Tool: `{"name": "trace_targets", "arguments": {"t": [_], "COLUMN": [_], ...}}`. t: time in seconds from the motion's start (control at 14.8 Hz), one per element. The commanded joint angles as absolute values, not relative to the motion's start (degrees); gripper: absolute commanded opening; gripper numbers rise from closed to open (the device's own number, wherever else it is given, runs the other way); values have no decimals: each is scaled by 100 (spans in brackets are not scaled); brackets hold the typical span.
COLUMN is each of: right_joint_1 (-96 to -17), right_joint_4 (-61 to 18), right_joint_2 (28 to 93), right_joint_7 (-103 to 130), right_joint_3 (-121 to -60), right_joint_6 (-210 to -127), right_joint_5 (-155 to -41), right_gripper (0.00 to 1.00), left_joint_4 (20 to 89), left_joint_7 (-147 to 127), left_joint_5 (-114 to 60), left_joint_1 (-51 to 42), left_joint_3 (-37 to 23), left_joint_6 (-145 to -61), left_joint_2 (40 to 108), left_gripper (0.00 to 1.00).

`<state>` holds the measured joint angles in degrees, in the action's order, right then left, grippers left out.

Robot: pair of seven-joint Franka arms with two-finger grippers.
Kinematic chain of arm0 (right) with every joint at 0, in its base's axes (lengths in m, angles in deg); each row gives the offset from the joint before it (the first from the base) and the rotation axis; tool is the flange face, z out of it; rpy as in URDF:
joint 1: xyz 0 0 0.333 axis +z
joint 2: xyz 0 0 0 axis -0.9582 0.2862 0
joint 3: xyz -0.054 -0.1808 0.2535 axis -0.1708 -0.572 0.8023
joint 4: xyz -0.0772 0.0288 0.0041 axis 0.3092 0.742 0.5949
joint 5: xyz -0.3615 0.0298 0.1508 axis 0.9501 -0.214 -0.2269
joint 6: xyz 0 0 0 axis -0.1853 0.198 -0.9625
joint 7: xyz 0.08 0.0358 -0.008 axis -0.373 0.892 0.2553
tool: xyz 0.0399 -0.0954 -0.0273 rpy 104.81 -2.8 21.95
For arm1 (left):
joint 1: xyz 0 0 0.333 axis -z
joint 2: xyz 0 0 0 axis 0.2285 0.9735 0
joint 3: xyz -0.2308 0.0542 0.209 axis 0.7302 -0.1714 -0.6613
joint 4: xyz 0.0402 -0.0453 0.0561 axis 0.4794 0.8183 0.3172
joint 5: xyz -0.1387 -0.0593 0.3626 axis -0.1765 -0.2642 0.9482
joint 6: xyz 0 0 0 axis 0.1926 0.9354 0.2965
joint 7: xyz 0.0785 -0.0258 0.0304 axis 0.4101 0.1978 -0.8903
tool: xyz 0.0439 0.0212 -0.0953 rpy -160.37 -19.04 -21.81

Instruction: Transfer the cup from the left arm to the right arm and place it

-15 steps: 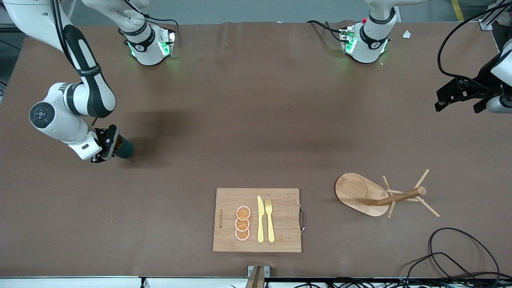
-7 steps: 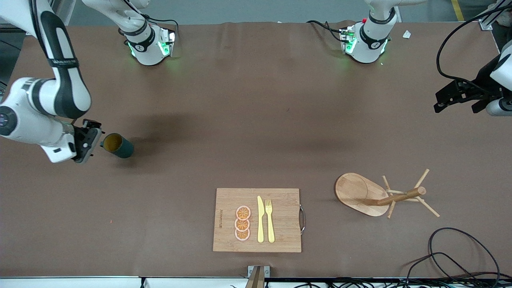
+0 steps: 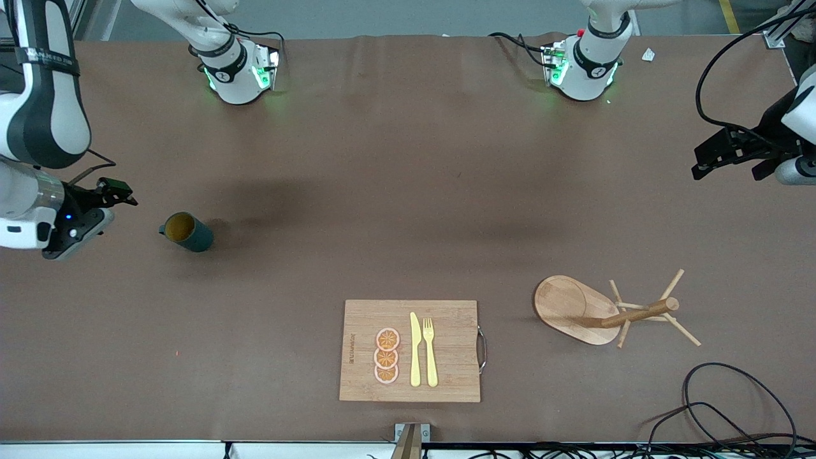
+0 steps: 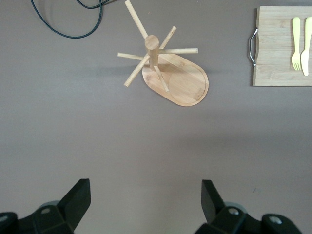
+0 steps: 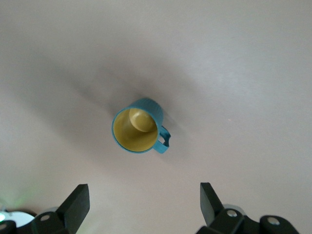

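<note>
Item 1, cup (image 3: 187, 232) (image 5: 138, 125): we log it upright on the table (image 3: 408, 191), toward the right arm's end, mouth up w/ tan-yellow inside showing. Handle visible in right wrist view; nothing touching the cup.

Item 2, right gripper (image 3: 105, 194) (image 5: 141, 204): we see it up in the air near the table edge at the right arm's end, beside the cup and apart from it. Fingers spread wide, holding nothing; the cup sits on the table below, between the fingertip lines but well clear of them.

Item 3, left gripper (image 3: 733, 153) (image 4: 146, 202): held over the left arm's end of the table, arm waiting. Fingers spread wide, empty; bare table underneath.

Item 4, cutting board (image 3: 411, 350) (image 4: 278, 46): wooden, metal handle on the edge toward the left arm's end; nearer the front camera than the cup. On it we count 3 orange slices (image 3: 386, 356), a yellow knife (image 3: 415, 349) and a yellow fork (image 3: 430, 350), side by side.

Item 5, mug tree (image 3: 605, 311) (image 4: 168, 68): wooden, oval base, pegs off a central post; beside the board, toward the left arm's end.

Item 6, black cable (image 3: 720, 408): looped nr the table corner nearest the front camera at the left arm's end.
</note>
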<state>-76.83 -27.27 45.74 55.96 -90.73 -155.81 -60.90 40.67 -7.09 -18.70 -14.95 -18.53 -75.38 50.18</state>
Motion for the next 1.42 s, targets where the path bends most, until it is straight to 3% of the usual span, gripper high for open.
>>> {"name": "trace_targets", "arguments": {"t": [0.0,0.88,1.36], "right_joint_1": [-7706,-7584,-7574], "right_joint_4": [-2374,-378,-245], "right_joint_2": [4483,4544,4492], "right_joint_7": [4921,1764,1799], "right_joint_3": [-9002,-9011,-8993], "right_joint_6": [-15197,-13456,-12919], "right_joint_5": [-6077,-5989,-6095], "right_gripper": [100,100,100], "left_joint_4": [3905,3905,3896], "left_joint_7": [-676,-667,-667], "left_joint_5": [-1786,-1786,-1786], "left_joint_1": [-1514,-1514,-1514], "left_joint_3": [-1834,-1834,-1834], "left_joint_6": [-7417,-7417,-7417], "left_joint_2": [5080,5080,5088], "left_gripper": [100,100,100]}}
